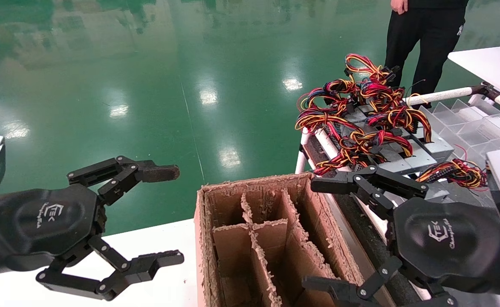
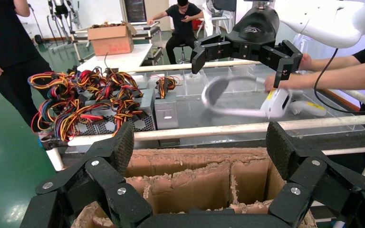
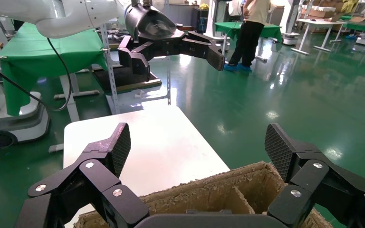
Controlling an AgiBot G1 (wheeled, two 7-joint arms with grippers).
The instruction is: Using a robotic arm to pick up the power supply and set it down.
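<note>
Left gripper (image 1: 164,215), black two-finger linkage with white logo: held above the white counter (image 1: 164,281), just left of the cardboard box (image 1: 271,238); fingers (image 1: 158,172) spread wide, nothing between them. Right gripper (image 1: 322,234): held over the right edge of the same box, fingers (image 1: 330,184) likewise spread apart and empty; upper finger close before the nearest wires, not touching them as far as could be seen. Cardboard box: open-topped, split by worn cardboard dividers into compartments, edges frayed; seen from both wrist views directly under the spread fingers. Power supply (image 1: 418,160): grey sheet-metal box, lay on the rack beyond and to the right of the cardboard box, at the near edge of a cluster of like grey units (image 2: 123,121) under a tangle of red, yellow and black wires (image 1: 360,106); well outside both pairs of fingers, nearest the right one. Separate small wire bundle (image 1: 456,172): lay just right of the right gripper's upper finger. Clear plastic divider tray (image 1: 475,123): sat behind the units, beside a white tube rail (image 1: 439,96). Person in black (image 1: 426,38): stood on the green floor (image 1: 147,85) behind the rack. Further hands (image 2: 285,80) in the left wrist view: held a white device over the clear tray, blurred.
</note>
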